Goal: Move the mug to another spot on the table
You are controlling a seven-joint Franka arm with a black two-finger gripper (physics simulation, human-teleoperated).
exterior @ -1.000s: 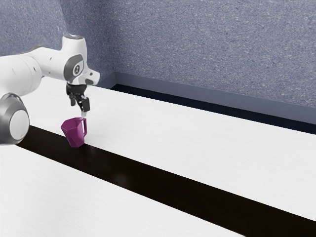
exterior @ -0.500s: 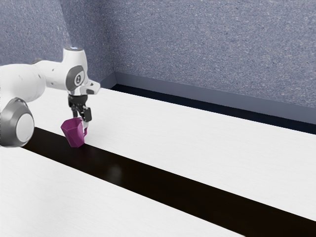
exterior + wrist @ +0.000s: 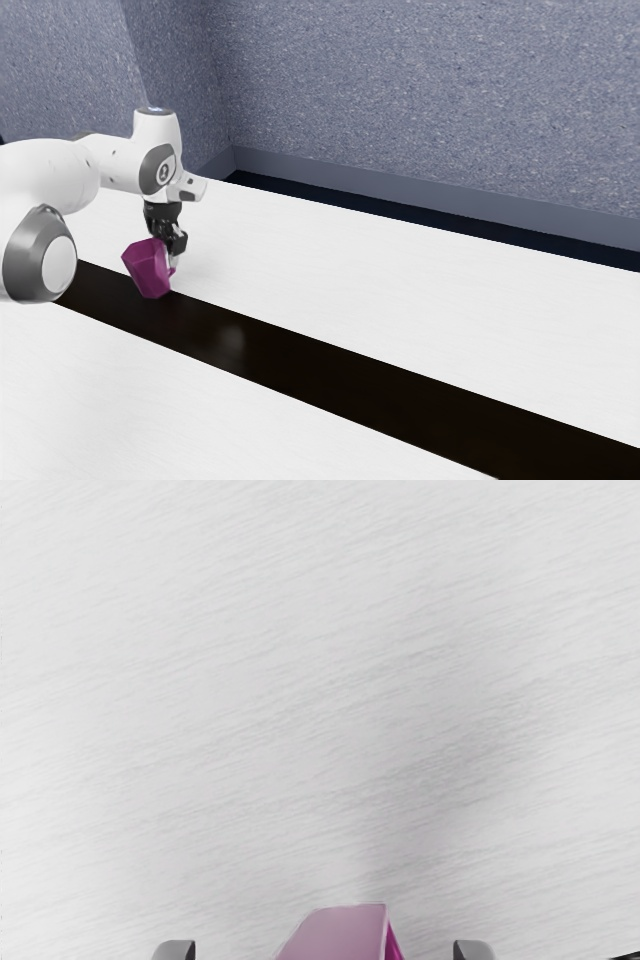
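Observation:
A purple faceted mug (image 3: 147, 268) stands at the edge of the dark stripe (image 3: 330, 370) on the white table (image 3: 400, 280), on the exterior view's left, and looks tipped. My black gripper (image 3: 168, 246) has come down on the mug's right side, by its rim and handle. In the wrist view, part of the mug (image 3: 345, 935) lies between my two fingertips (image 3: 176, 950), which stand wide apart with gaps on both sides. The gripper is open.
White tabletop (image 3: 300, 680) stretches ahead of the hand. The table's far edge (image 3: 430, 215) runs along a dark gap before the blue-grey wall (image 3: 420, 90). My own arm (image 3: 50, 190) fills the exterior view's left.
My hand has dropped from above the mug down onto its right side. The mug now looks tipped compared with a second ago.

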